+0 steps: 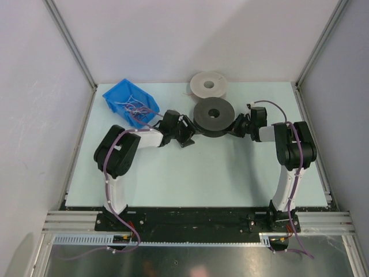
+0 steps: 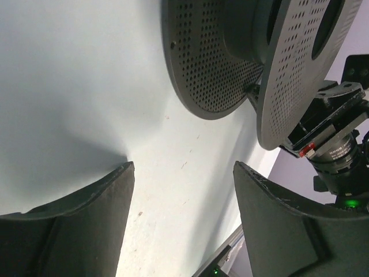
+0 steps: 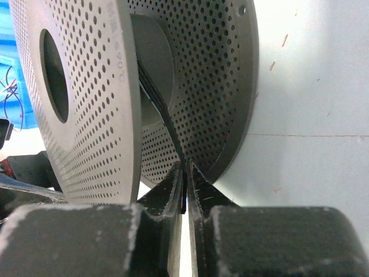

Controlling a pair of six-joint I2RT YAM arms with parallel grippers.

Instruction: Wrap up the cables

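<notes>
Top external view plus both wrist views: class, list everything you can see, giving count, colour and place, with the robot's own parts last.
dark spool: one, dark grey, perforated, mid-table between the grippers
white spool: one, white, just behind the dark spool
bin: one, blue, rear left of the table
thin wires: a tangle, purplish, inside the bin
cable: one, black, from the dark spool's hub to the right gripper
table: one, pale green
left arm, right arm: black and white, near edge
left gripper: open, empty, facing the dark spool
right gripper: shut on the cable
</notes>
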